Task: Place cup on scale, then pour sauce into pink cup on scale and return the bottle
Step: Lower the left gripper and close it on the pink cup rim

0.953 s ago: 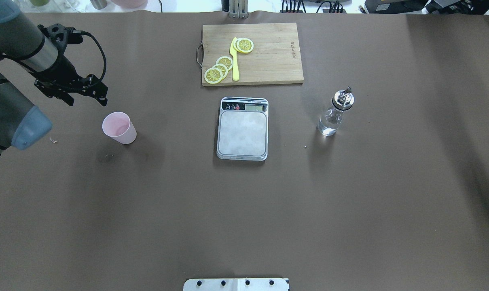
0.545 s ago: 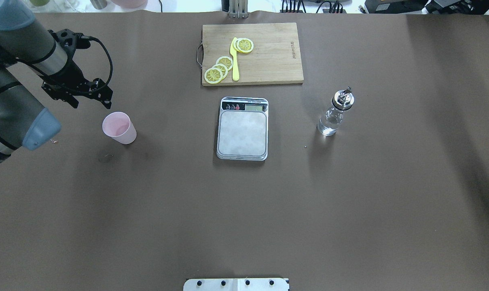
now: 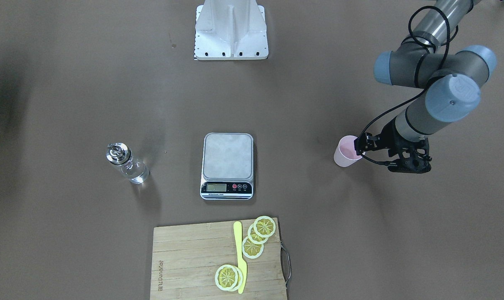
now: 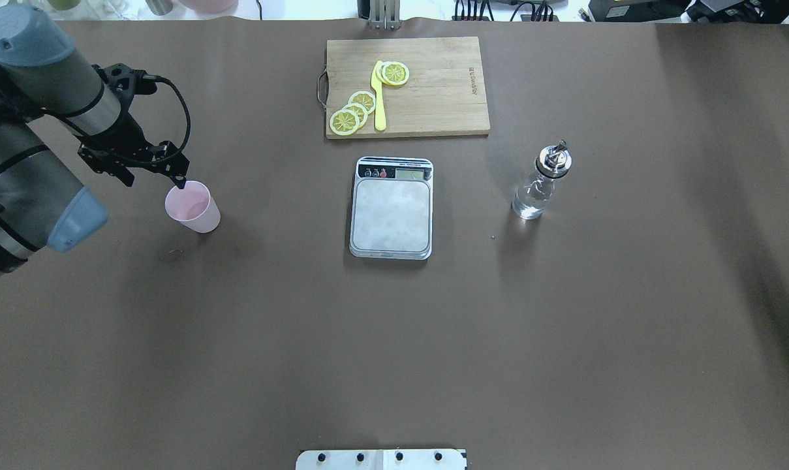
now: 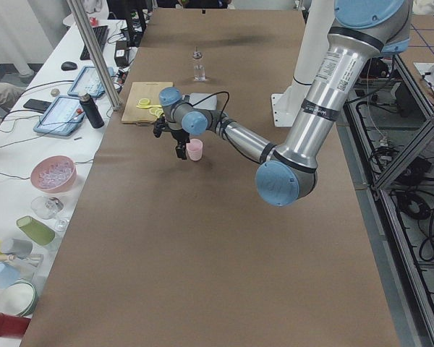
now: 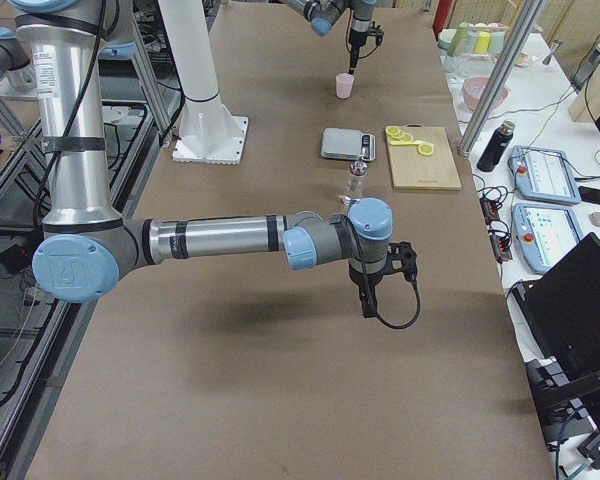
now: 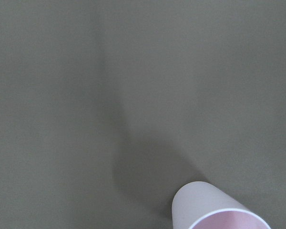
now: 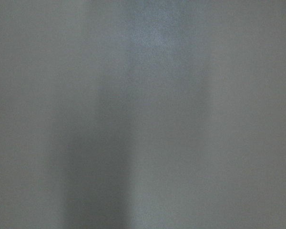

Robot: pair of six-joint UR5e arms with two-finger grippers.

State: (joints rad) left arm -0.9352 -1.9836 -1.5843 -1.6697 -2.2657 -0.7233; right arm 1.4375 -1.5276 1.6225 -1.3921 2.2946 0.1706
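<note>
The pink cup (image 4: 195, 207) stands upright on the brown table, left of the scale (image 4: 391, 215); it also shows in the front view (image 3: 344, 157) and at the bottom of the left wrist view (image 7: 214, 210). My left gripper (image 4: 154, 177) is open and empty, with one fingertip (image 4: 180, 182) just at the cup's far-left rim. The scale's platform is bare. The clear bottle (image 4: 538, 186) with its silver cap stands right of the scale. My right gripper (image 6: 368, 298) shows only in the right side view, over bare table; I cannot tell if it is open or shut.
A wooden cutting board (image 4: 433, 91) with lemon slices and a yellow knife (image 4: 379, 98) lies beyond the scale. The robot base (image 3: 231, 29) is at the near edge. Cups and bowls stand on the white bench beyond the table's far edge.
My left gripper has moved down a little, toward the cup's rim. Cup, scale and bottle have not moved.
</note>
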